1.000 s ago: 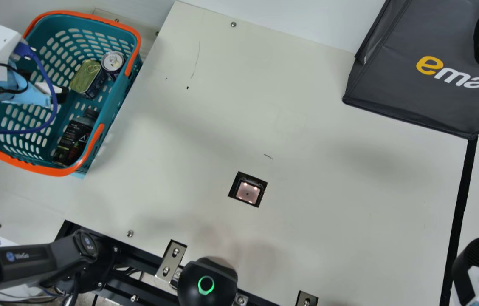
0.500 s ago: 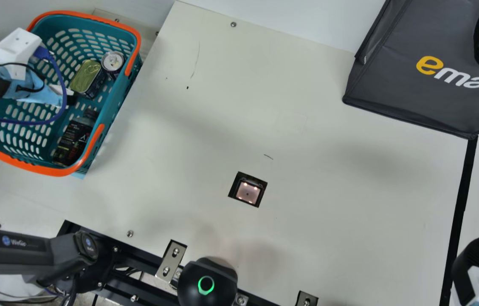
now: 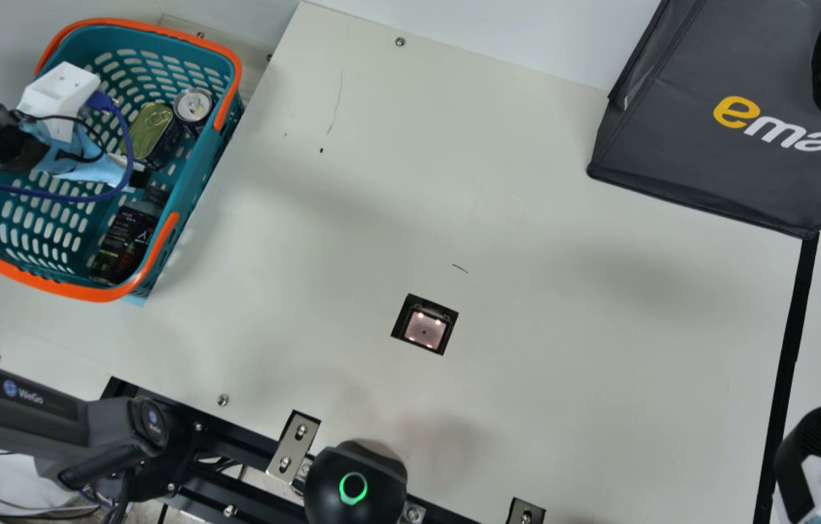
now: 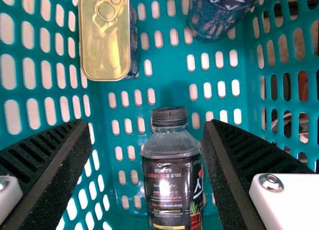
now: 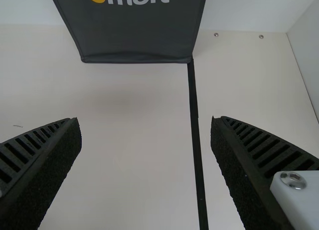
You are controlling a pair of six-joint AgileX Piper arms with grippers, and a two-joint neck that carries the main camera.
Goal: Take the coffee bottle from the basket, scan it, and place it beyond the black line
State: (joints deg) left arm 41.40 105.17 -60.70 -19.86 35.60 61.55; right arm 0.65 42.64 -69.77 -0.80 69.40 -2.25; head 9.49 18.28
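- The coffee bottle (image 4: 172, 182) lies or leans in the basket (image 3: 72, 291), label showing — whether it is fully flat I cannot tell.
- The left tool (image 4: 147, 132) is released, fingers spread wide toward either side of the bottle, presumably to let it fit between them.
- The flat tin (image 4: 104, 35) and can (image 4: 214, 15) sit beyond its cap, likely leaving room for the grasp.
- The scanner (image 3: 425, 330) is set into the counter (image 3: 563, 364), between basket and black line (image 3: 792, 342) — sensible for scanning on the way.
- The right tool (image 5: 146, 127), released and empty, is near that line, probably unneeded for the pickup.
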